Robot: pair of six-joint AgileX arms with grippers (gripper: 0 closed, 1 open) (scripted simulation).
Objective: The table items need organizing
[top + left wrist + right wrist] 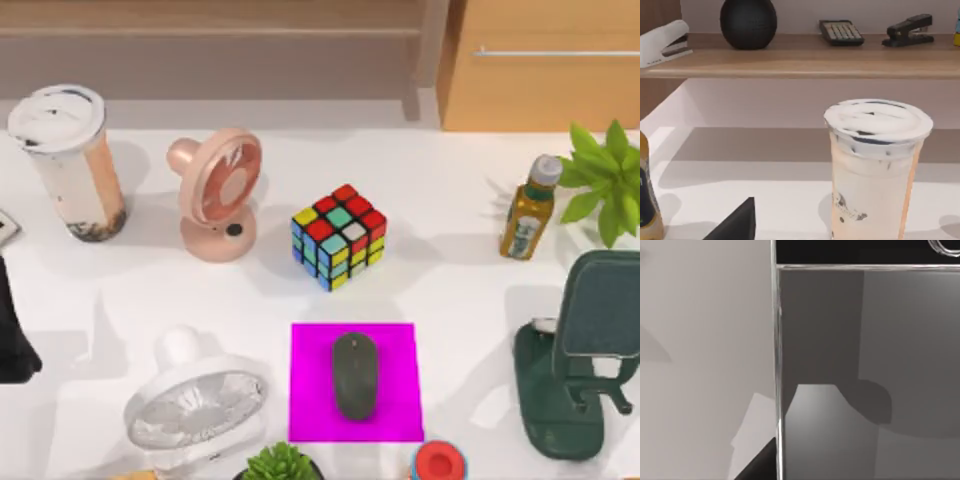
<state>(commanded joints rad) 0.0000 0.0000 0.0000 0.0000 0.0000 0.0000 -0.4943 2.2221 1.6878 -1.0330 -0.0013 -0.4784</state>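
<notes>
No legible writing is seen; a small dark print on the cup [875, 170] cannot be read. The mouse [355, 375] lies on the magenta mat [310, 400], the cup stands at the table's [440, 280] far left. A silver-edged smartphone [865, 365] is seen close in the right wrist view. Whether either arm's jaws are released or clenched cannot be told.

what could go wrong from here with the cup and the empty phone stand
The tall cup stands near the table's back left edge beside the pink fan; a clumsy grasp by the left arm might tip it. The dark green phone stand near the right edge is empty; a clumsy reach could knock it.
</notes>
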